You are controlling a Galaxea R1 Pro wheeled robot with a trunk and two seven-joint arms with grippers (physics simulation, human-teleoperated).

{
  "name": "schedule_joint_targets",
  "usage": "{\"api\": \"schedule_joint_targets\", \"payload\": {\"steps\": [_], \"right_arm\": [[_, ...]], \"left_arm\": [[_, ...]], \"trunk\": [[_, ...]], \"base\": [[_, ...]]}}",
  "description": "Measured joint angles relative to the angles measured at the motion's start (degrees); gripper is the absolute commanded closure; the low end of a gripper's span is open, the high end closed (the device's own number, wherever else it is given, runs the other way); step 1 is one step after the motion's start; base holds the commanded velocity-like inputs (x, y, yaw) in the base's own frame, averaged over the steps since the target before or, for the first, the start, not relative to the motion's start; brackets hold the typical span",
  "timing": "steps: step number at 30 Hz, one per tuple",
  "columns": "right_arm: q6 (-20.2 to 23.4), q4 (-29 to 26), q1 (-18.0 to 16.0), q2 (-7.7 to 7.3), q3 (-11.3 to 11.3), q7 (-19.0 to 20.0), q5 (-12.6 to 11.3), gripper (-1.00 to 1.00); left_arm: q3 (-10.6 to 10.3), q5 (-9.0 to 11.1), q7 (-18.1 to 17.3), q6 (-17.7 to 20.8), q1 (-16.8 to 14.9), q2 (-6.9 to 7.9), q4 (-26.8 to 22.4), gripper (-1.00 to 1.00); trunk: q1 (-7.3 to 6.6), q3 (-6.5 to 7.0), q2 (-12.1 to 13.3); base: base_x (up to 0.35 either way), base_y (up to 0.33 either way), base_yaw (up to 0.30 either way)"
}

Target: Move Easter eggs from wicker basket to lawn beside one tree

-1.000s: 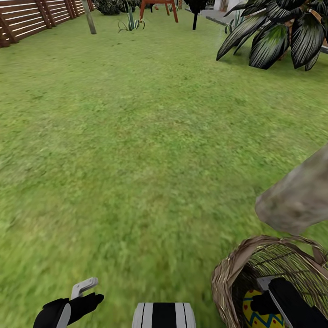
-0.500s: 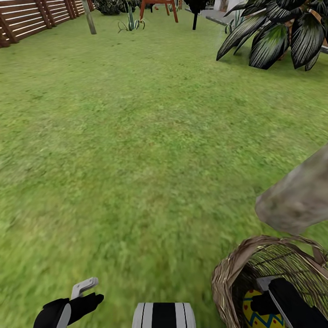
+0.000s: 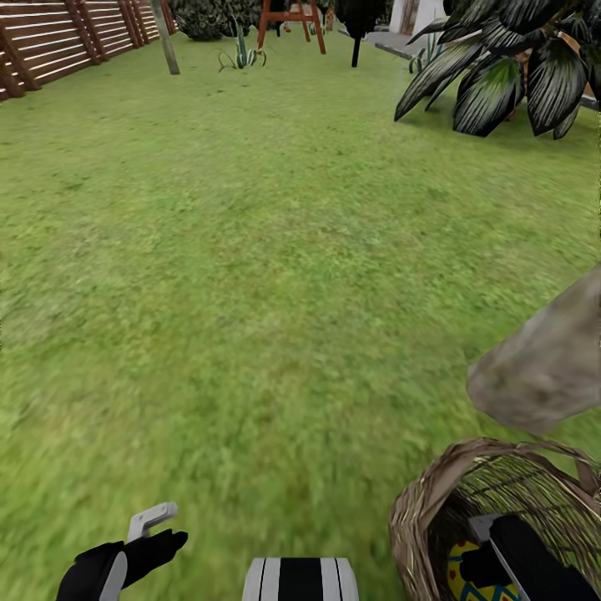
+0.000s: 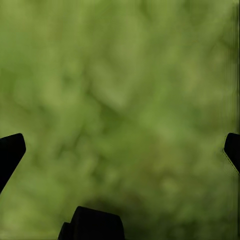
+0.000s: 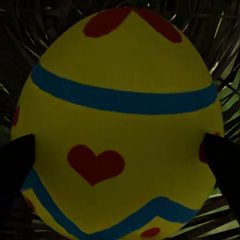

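Slatted brown fence (image 3: 58, 37) far left, orange wooden stand (image 3: 291, 18) at the back, big dark-leaved plant (image 3: 509, 67) far right.

Blurred lawn (image 4: 120, 90) between spread jaws of left gripper (image 4: 120, 150).

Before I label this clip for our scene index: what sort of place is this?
A rendered garden or backyard, most likely: a broad green grass lawn, a brown horizontal-slat wooden fence along its far left edge, and a dark broad-leaved plant at the far right.
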Motion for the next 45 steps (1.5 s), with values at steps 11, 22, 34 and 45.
{"api": "schedule_joint_targets", "payload": {"steps": [11,22,34,45], "right_arm": [[0.0,0.0,0.0,0.17,0.0,0.0,-1.8,1.0],[-0.1,0.0,0.0,0.42,0.1,0.0,-2.1,1.0],[-0.1,0.0,0.0,0.63,0.0,-0.1,-2.2,1.0],[-0.1,0.0,0.0,0.62,0.0,-0.2,-2.1,1.0]], "left_arm": [[-0.2,-0.1,0.0,0.0,0.0,-0.17,0.2,-1.0],[0.5,-0.2,0.7,-1.0,-0.1,1.47,-12.4,-1.0],[1.5,0.1,0.6,-2.2,-0.3,3.49,-16.8,-1.0],[1.5,0.1,0.5,-2.2,-0.3,3.1,-16.6,-1.0]], "trunk": [[-0.28,2.44,0.1],[-0.57,4.88,0.3],[-0.88,7.54,0.5],[-1.16,9.98,0.6]], "base": [[0.0,0.0,0.0],[0.0,0.0,0.0],[0.0,0.0,0.0],[0.0,0.0,0.0]]}}
